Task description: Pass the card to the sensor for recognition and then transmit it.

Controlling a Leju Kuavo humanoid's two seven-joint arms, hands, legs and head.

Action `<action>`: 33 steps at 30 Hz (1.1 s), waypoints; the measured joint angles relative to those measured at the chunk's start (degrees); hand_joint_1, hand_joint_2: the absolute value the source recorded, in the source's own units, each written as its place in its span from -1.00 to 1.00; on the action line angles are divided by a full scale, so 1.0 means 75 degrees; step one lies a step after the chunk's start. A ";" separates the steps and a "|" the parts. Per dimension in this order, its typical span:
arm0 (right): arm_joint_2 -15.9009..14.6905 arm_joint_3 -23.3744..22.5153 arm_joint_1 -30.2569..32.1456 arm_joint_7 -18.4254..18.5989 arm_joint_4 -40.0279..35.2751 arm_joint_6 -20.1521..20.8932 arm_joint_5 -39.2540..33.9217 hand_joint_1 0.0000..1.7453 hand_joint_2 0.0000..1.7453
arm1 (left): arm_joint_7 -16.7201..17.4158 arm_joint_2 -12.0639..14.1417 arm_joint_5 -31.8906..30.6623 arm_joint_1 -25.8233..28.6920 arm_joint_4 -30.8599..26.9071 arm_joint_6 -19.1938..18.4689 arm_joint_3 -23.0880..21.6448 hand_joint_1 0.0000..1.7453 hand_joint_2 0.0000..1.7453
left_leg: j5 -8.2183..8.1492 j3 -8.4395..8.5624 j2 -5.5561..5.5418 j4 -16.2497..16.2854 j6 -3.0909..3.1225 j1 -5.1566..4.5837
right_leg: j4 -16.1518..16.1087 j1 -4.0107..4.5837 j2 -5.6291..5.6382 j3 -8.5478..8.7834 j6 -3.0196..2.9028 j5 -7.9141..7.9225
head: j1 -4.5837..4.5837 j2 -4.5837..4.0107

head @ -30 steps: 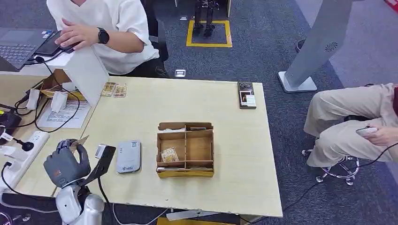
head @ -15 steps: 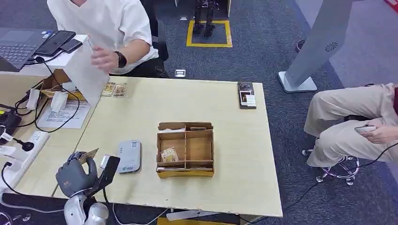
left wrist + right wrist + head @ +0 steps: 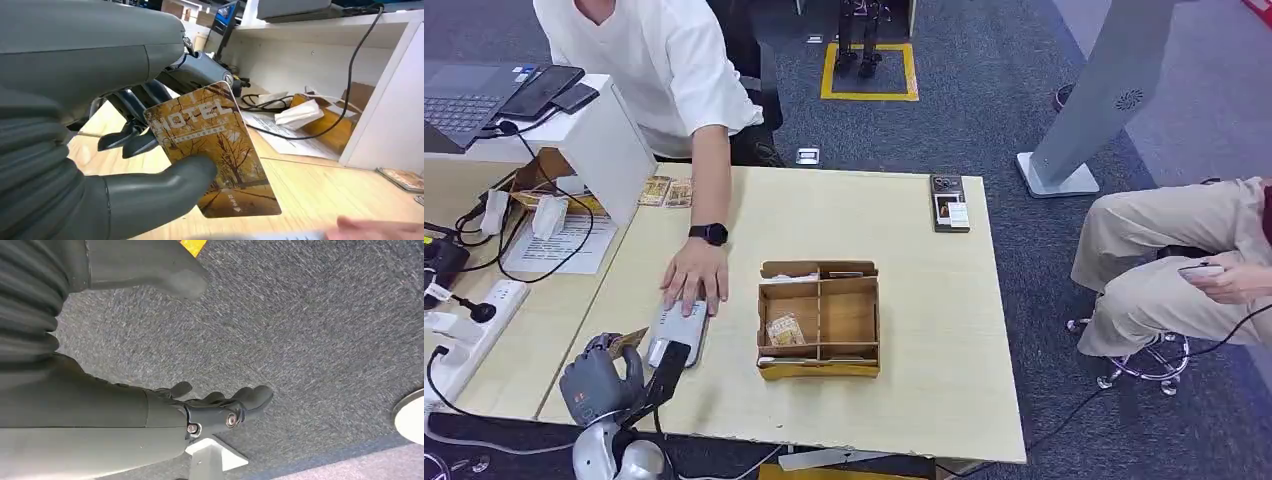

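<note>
Wooden table (image 3: 904,230) — left robot hand (image 3: 602,378) grips card (image 3: 216,150); right robot hand (image 3: 220,405) empty, fingers apart.

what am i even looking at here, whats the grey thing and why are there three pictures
The grey thing is a humanoid robot's left robot hand. Three cameras shoot the same moment: one high on the robot looking down at a wooden table, and one at each wrist. The left wrist camera shows that robot hand pinching a hotel card between thumb and fingers. On the table lie a grey card reader, which a person's hand is touching, a cardboard divider box and a phone. The right robot hand hangs over grey carpet, holding nothing.
</note>
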 joint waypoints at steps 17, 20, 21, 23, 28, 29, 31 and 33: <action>0.0000 0.0000 0.0000 -0.0020 0.0000 0.0000 0.0000 -1.00 1.00 | -0.0038 0.0000 0.0105 0.0001 0.0064 0.0000 0.0003 1.00 1.00 | 0.0000 0.0000 0.0000 0.0000 0.0000 0.0000 | 0.0000 0.0000 0.0000 0.0000 0.0000 0.0000 | 0.0000 0.0000; 0.0000 0.0000 0.0000 -0.0020 0.0000 0.0003 0.0000 -1.00 1.00 | -0.0058 0.0000 0.0137 0.0001 0.0067 0.0000 0.0003 1.00 1.00 | 0.0000 0.0000 0.0000 0.0000 0.0000 0.0000 | 0.0000 0.0000 0.0000 0.0000 0.0000 0.0000 | 0.0000 0.0000; 0.0000 0.0000 0.0000 -0.0020 0.0000 0.0000 0.0000 -1.00 1.00 | -0.0064 0.0000 0.0137 0.0001 0.0067 0.0000 0.0003 1.00 1.00 | 0.0000 0.0000 0.0000 0.0000 0.0000 0.0000 | 0.0000 0.0000 0.0000 0.0000 0.0000 0.0000 | 0.0000 0.0003; 0.0000 0.0000 0.0000 -0.0029 0.0000 0.0000 -0.0006 -1.00 1.00 | -0.0087 -0.0003 0.0149 0.0001 0.0067 0.0000 0.0003 1.00 1.00 | 0.0000 0.0000 0.0000 0.0000 0.0000 0.0000 | 0.0000 0.0000 0.0000 0.0000 0.0000 0.0000 | 0.0000 0.0000; 0.0000 0.0000 0.0000 -0.0044 0.0000 0.0000 -0.0012 -1.00 1.00 | -0.0145 -0.0003 0.0241 0.0003 0.0067 0.0000 0.0003 1.00 1.00 | 0.0000 0.0000 0.0000 0.0000 0.0000 0.0000 | 0.0000 0.0000 0.0000 0.0000 0.0000 0.0000 | 0.0000 0.0003; 0.0000 0.0000 0.0000 -0.0044 0.0000 0.0000 -0.0012 -1.00 1.00 | -0.0195 -0.0003 0.0303 0.0003 0.0067 0.0000 0.0003 1.00 1.00 | 0.0000 0.0000 0.0000 0.0000 0.0000 0.0000 | 0.0000 0.0000 0.0000 0.0001 0.0000 0.0000 | 0.0000 0.0000; 0.0000 0.0000 0.0001 -0.0047 0.0000 0.0000 -0.0012 -1.00 1.00 | -0.0365 -0.0003 0.0452 0.0005 0.0038 0.0000 0.0000 1.00 1.00 | 0.0000 0.0000 0.0000 0.0000 0.0000 0.0000 | 0.0000 0.0000 0.0000 0.0001 0.0000 0.0000 | 0.0000 0.0000; 0.0000 0.0000 0.0001 -0.0055 0.0003 0.0000 -0.0029 -1.00 1.00 | -0.0478 -0.0015 0.0542 0.0009 -0.0067 0.0003 -0.0029 1.00 1.00 | 0.0000 0.0000 0.0000 0.0000 0.0000 0.0000 | 0.0000 0.0000 0.0000 0.0001 0.0000 0.0000 | 0.0000 0.0000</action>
